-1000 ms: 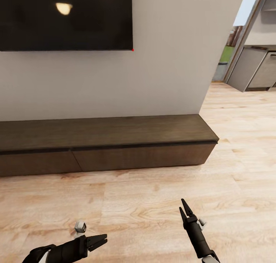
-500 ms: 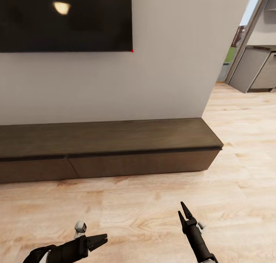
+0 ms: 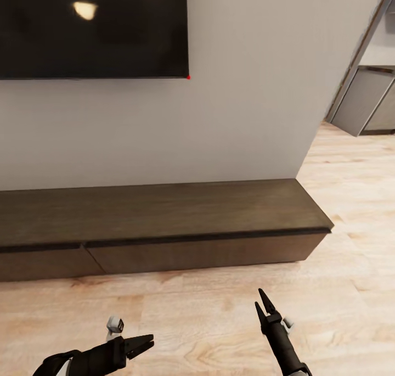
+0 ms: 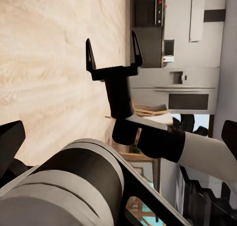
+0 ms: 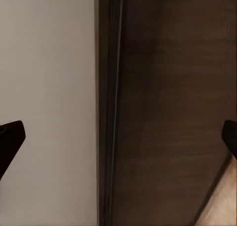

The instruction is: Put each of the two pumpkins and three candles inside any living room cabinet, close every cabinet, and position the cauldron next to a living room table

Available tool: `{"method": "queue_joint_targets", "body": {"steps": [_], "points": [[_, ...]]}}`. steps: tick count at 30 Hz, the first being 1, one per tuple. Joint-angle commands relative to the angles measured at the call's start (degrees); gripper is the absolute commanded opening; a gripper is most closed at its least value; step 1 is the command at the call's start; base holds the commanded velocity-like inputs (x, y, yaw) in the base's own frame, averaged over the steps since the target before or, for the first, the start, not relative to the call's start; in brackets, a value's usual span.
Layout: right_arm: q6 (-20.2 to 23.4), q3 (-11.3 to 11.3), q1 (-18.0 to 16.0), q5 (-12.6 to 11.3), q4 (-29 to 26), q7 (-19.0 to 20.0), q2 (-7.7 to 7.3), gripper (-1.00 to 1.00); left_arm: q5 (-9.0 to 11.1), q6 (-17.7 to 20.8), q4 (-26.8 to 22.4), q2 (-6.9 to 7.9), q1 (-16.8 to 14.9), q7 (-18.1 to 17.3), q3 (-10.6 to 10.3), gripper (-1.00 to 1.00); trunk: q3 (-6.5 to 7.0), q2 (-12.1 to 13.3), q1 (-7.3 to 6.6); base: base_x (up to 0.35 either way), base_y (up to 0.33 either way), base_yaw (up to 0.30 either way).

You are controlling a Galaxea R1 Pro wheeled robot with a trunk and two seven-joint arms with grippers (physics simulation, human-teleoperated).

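Observation:
The cabinet (image 3: pixel 164 208) is a long, low dark-brown unit along the white wall, and both drawer fronts in sight are shut flush. Its right end stops at the wall's corner. My left gripper (image 3: pixel 144 344) hovers open over the floor at the lower left, holding nothing. At the lower right my right gripper (image 3: pixel 263 304) points toward the cabinet, open and empty; the left wrist view shows the right gripper (image 4: pixel 112 49) with its fingers spread. The right wrist view looks close at the cabinet (image 5: pixel 173 112) front. The pumpkins, candles, cauldron and table are out of view.
A large black TV (image 3: pixel 93 27) hangs on the wall above the cabinet. Pale wood floor (image 3: pixel 208 304) lies between me and the unit. Grey kitchen cupboards (image 3: pixel 367 99) stand past the wall's corner at the right.
The camera has moved nearer the wall, so the cabinet sits lower and larger in the picture and less of the kitchen shows. Both grippers hold the same pose.

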Motion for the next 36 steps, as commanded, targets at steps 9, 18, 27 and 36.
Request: {"method": "queue_joint_targets", "body": {"steps": [9, 18, 27, 36], "points": [[0.4, -0.5, 0.0, 0.3, 0.0, 0.2, 0.01, 1.00, 0.5, 0.5, 0.0, 0.10, 0.0, 0.0, -0.2, 1.00, -0.04, 0.0, 0.03, 0.335, 0.047, 0.000], [0.4, -0.5, 0.0, 0.3, 0.0, 0.2, 0.01, 1.00, 0.5, 0.5, 0.1, 0.07, 0.0, 0.0, -0.2, 1.00, -0.04, 0.0, 0.03, 0.324, 0.116, 0.000], [0.4, -0.5, 0.0, 0.3, 0.0, 0.2, 0.01, 1.00, 0.5, 0.5, 0.1, 0.08, 0.0, 0.0, -0.2, 1.00, -0.04, 0.0, 0.03, 0.294, 0.113, 0.000], [0.4, -0.5, 0.0, 0.3, 0.0, 0.2, 0.01, 1.00, 0.6, 0.5, 0.2, 0.21, 0.0, -0.1, -0.2, 1.00, -0.04, 0.0, 0.03, 0.070, 0.022, 0.000]]}}
